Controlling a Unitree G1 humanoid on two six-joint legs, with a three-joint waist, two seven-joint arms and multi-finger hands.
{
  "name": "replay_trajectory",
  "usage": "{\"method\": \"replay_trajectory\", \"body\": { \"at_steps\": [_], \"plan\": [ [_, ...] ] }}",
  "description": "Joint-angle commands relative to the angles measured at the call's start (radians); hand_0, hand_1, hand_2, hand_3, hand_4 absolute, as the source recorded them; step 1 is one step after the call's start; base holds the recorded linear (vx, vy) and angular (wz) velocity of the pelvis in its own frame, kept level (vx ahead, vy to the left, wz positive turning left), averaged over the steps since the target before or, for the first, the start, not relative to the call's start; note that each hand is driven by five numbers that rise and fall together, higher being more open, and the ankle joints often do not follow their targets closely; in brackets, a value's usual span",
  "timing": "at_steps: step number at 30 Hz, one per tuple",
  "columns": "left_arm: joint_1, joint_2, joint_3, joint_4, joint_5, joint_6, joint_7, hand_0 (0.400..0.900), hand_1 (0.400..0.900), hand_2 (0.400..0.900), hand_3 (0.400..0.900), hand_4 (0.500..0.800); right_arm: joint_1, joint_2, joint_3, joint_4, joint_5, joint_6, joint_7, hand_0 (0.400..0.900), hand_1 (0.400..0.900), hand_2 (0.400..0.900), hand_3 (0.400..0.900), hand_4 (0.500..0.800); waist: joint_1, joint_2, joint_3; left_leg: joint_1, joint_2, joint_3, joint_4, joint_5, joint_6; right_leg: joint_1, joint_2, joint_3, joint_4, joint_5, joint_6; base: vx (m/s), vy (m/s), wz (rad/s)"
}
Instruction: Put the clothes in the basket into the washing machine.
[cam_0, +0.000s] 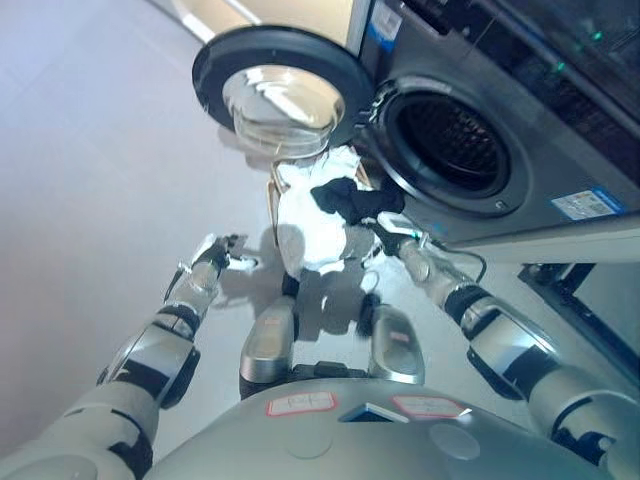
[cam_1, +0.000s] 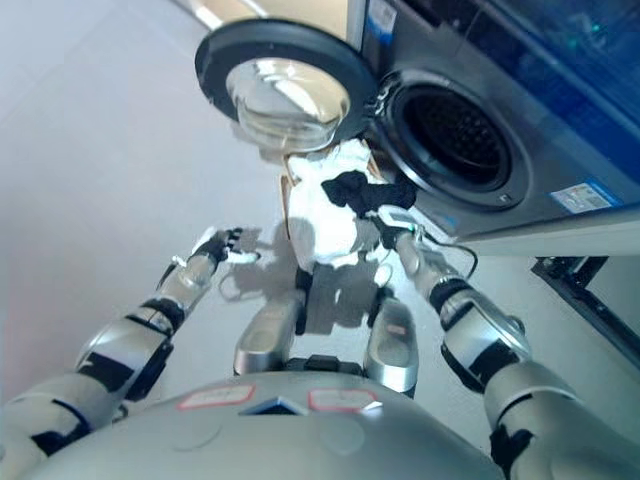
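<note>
Clothes (cam_0: 318, 225), a white heap with a dark garment (cam_0: 355, 198) draped on its far right, fill the basket (cam_0: 273, 195) on the floor below the washing machine's open drum (cam_0: 447, 143). Right hand (cam_0: 392, 240) sits at the heap's right edge, nearer than the left; its fingers seem to pinch the dark garment. Left hand (cam_0: 222, 251) hangs apart on the left, fingers loosely spread, empty. The drum lies up and to the right of the right hand.

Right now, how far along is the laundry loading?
Done: the washing machine door stands open. In hand: the right robot hand reaches at a black garment on the white clothes in the basket. Left: everything; the drum looks empty. The left robot hand is idle.
</note>
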Motion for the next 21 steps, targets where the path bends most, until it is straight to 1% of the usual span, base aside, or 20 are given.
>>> {"method": "replay_trajectory", "body": {
  "at_steps": [1, 2, 3, 4, 5, 6, 7, 8, 9, 10, 11, 12, 13, 14, 15, 16, 18, 19, 20, 21],
  "plan": [
    [-0.06, 0.085, -0.011, 0.007, -0.046, -0.017, 0.051, 0.9, 0.9, 0.9, 0.9, 0.8, -0.11, 0.047, 0.014, -0.058, -0.007, -0.011, -0.041, 0.9, 0.9, 0.9, 0.9, 0.8, -0.005, -0.091, 0.064, -0.119, -0.014, 0.028, 0.128, -0.08, -0.046, -0.01, -0.031, 0.055, -0.11, 0.233, 0.002, 0.04, -0.255, 1.01],
    [-0.091, 0.085, -0.018, 0.0, -0.06, -0.019, 0.061, 0.9, 0.9, 0.9, 0.9, 0.8, -0.133, 0.051, 0.019, -0.064, 0.004, -0.01, -0.058, 0.9, 0.9, 0.9, 0.9, 0.8, -0.002, -0.096, 0.074, -0.154, -0.023, 0.012, 0.146, -0.075, -0.047, -0.034, -0.007, 0.091, -0.074, 0.221, -0.006, -0.02, -0.259, 1.35],
    [-0.126, 0.098, -0.021, -0.009, -0.078, -0.024, 0.075, 0.9, 0.9, 0.9, 0.9, 0.8, -0.162, 0.032, 0.044, -0.078, 0.009, -0.004, -0.052, 0.9, 0.9, 0.9, 0.9, 0.8, 0.002, -0.097, 0.088, -0.204, -0.025, -0.005, 0.162, -0.065, -0.053, -0.095, 0.011, 0.085, -0.032, 0.214, -0.016, -0.07, -0.253, 1.2],
    [-0.136, 0.088, -0.019, -0.023, -0.083, -0.032, 0.094, 0.9, 0.9, 0.9, 0.9, 0.8, -0.137, 0.029, 0.043, -0.081, -0.002, -0.008, -0.068, 0.9, 0.9, 0.9, 0.9, 0.8, -0.002, -0.098, 0.093, -0.244, -0.021, 0.005, 0.178, -0.06, -0.058, -0.113, -0.003, 0.041, -0.02, 0.208, -0.019, -0.09, -0.289, 1.3],
    [-0.149, 0.093, -0.017, -0.035, -0.095, -0.031, 0.107, 0.9, 0.9, 0.9, 0.9, 0.8, -0.128, -0.02, 0.036, -0.105, -0.012, -0.011, -0.086, 0.9, 0.9, 0.9, 0.9, 0.8, -0.017, -0.1, 0.095, -0.289, 0.004, 0.053, 0.192, -0.053, -0.058, -0.124, -0.027, -0.006, -0.014, 0.203, -0.014, -0.11, -0.27, 1.26],
    [-0.173, 0.105, -0.016, -0.047, -0.117, -0.033, 0.115, 0.9, 0.9, 0.9, 0.9, 0.8, -0.151, -0.067, 0.034, -0.165, 0.011, -0.011, -0.079, 0.9, 0.9, 0.9, 0.9, 0.8, -0.038, -0.093, 0.104, -0.338, 0.032, 0.103, 0.187, -0.025, -0.054, -0.156, -0.025, -0.032, 0.003, 0.193, -0.013, -0.13, -0.228, 0.42],
    [-0.293, -0.041, -0.093, -0.04, -0.111, -0.012, 0.201, 0.9, 0.9, 0.9, 0.9, 0.8, -0.217, -0.013, 0.097, -0.218, 0.009, -0.016, -0.092, 0.9, 0.9, 0.9, 0.9, 0.8, -0.064, -0.118, 0.112, -0.368, 0.074, 0.108, 0.169, -0.011, -0.062, -0.218, 0.011, -0.037, 0.031, 0.176, -0.014, -0.13, -0.193, 0.0],
    [-0.165, 0.039, -0.072, -0.142, -0.077, -0.056, 0.203, 0.9, 0.9, 0.9, 0.9, 0.8, -0.231, -0.072, 0.099, -0.265, 0.028, -0.022, -0.157, 0.9, 0.9, 0.9, 0.9, 0.8, -0.028, -0.117, 0.12, -0.41, 0.082, 0.107, 0.179, -0.012, -0.062, -0.244, 0.01, -0.041, 0.041, 0.17, -0.014, -0.06, -0.111, -0.42],
    [-0.161, 0.04, -0.071, -0.146, -0.077, -0.054, 0.203, 0.9, 0.9, 0.9, 0.9, 0.8, -0.229, -0.071, 0.1, -0.266, 0.028, -0.022, -0.157, 0.9, 0.9, 0.9, 0.9, 0.8, -0.029, -0.118, 0.115, -0.415, 0.083, 0.107, 0.181, -0.013, -0.062, -0.249, 0.01, -0.04, 0.042, 0.17, -0.014, -0.03, -0.135, 0.3],
    [0.0, 0.104, -0.024, -0.233, -0.064, -0.077, 0.209, 0.9, 0.9, 0.9, 0.9, 0.8, -0.223, -0.097, 0.064, -0.274, 0.031, -0.043, -0.184, 0.9, 0.9, 0.9, 0.9, 0.8, 0.005, -0.107, 0.126, -0.457, 0.08, 0.098, 0.193, -0.006, -0.065, -0.271, 0.002, -0.062, 0.06, 0.158, -0.015, 0.05, -0.116, 0.22],
    [0.068, 0.123, -0.003, -0.236, -0.07, -0.095, 0.209, 0.9, 0.9, 0.9, 0.9, 0.8, -0.248, -0.126, 0.06, -0.255, 0.026, -0.051, -0.19, 0.9, 0.9, 0.9, 0.9, 0.8, 0.023, -0.105, 0.134, -0.47, 0.086, 0.086, 0.205, -0.039, -0.075, -0.287, 0.002, -0.063, 0.086, 0.125, -0.005, 0.05, -0.122, 0.23],
    [0.087, 0.137, 0.0, -0.253, -0.068, -0.104, 0.215, 0.9, 0.9, 0.9, 0.9, 0.8, -0.271, -0.142, 0.061, -0.251, 0.03, -0.05, -0.205, 0.9, 0.9, 0.9, 0.9, 0.8, 0.025, -0.107, 0.136, -0.503, 0.088, 0.081, 0.225, -0.046, -0.076, -0.319, 0.002, -0.061, 0.108, 0.117, -0.007, 0.05, -0.069, -0.01],
    [0.078, 0.138, -0.015, -0.237, -0.056, -0.112, 0.232, 0.9, 0.9, 0.9, 0.9, 0.8, -0.309, -0.138, 0.063, -0.223, 0.024, -0.056, -0.247, 0.9, 0.9, 0.9, 0.9, 0.8, 0.034, -0.109, 0.141, -0.542, 0.083, 0.074, 0.252, -0.056, -0.077, -0.352, 0.002, -0.063, 0.131, 0.108, -0.012, -0.04, -0.04, -0.02],
    [0.055, 0.134, -0.023, -0.205, -0.056, -0.095, 0.241, 0.9, 0.9, 0.9, 0.9, 0.8, -0.364, -0.141, 0.081, -0.179, 0.026, -0.043, -0.272, 0.9, 0.9, 0.9, 0.9, 0.8, 0.041, -0.111, 0.141, -0.6, 0.087, 0.069, 0.279, -0.063, -0.081, -0.405, 0.0, -0.058, 0.163, 0.094, -0.016, -0.04, -0.033, -0.03],
    [0.054, 0.134, -0.023, -0.204, -0.056, -0.096, 0.241, 0.9, 0.9, 0.9, 0.9, 0.8, -0.365, -0.141, 0.082, -0.179, 0.026, -0.043, -0.272, 0.9, 0.9, 0.9, 0.9, 0.8, 0.04, -0.111, 0.139, -0.604, 0.087, 0.069, 0.281, -0.064, -0.081, -0.409, -0.001, -0.058, 0.165, 0.094, -0.016, -0.03, -0.034, 0.02],
    [0.033, 0.137, -0.022, -0.192, -0.053, -0.091, 0.259, 0.9, 0.9, 0.9, 0.9, 0.8, -0.389, -0.138, 0.088, -0.167, 0.012, -0.041, -0.291, 0.9, 0.9, 0.9, 0.9, 0.8, 0.042, -0.111, 0.141, -0.637, 0.087, 0.066, 0.297, -0.065, -0.085, -0.434, -0.001, -0.059, 0.185, 0.086, -0.018, -0.02, -0.031, 0.09],
    [-0.009, 0.135, -0.031, -0.161, -0.055, -0.089, 0.272, 0.9, 0.9, 0.9, 0.9, 0.8, -0.447, -0.13, 0.1, -0.07, -0.01, -0.026, -0.323, 0.9, 0.9, 0.9, 0.9, 0.8, 0.052, -0.098, 0.142, -0.7, 0.088, 0.057, 0.323, -0.067, -0.09, -0.497, -0.01, -0.062, 0.239, 0.068, -0.021, -0.03, -0.018, 0.14],
    [-0.027, 0.134, -0.031, -0.155, -0.065, -0.09, 0.281, 0.9, 0.9, 0.9, 0.9, 0.8, -0.499, -0.129, 0.105, -0.022, -0.032, -0.009, -0.339, 0.9, 0.9, 0.9, 0.9, 0.8, 0.061, -0.084, 0.143, -0.739, 0.084, 0.058, 0.349, -0.07, -0.094, -0.545, -0.012, -0.055, 0.287, 0.05, -0.028, -0.03, 0.013, 0.08],
    [-0.029, 0.134, -0.031, -0.154, -0.065, -0.09, 0.281, 0.9, 0.9, 0.9, 0.9, 0.8, -0.501, -0.128, 0.105, -0.02, -0.032, -0.01, -0.34, 0.9, 0.9, 0.9, 0.9, 0.8, 0.06, -0.085, 0.14, -0.746, 0.083, 0.058, 0.353, -0.072, -0.094, -0.552, -0.013, -0.054, 0.292, 0.048, -0.029, -0.04, 0.014, 0.08],
    [-0.043, 0.128, -0.038, -0.153, -0.065, -0.094, 0.289, 0.9, 0.9, 0.9, 0.9, 0.8, -0.52, -0.126, 0.104, 0.019, -0.049, 0.0, -0.368, 0.9, 0.9, 0.9, 0.9, 0.8, 0.064, -0.073, 0.142, -0.774, 0.077, 0.057, 0.377, -0.076, -0.096, -0.585, -0.014, -0.05, 0.33, 0.035, -0.032, -0.05, 0.004, 0.1]
  ]
}}
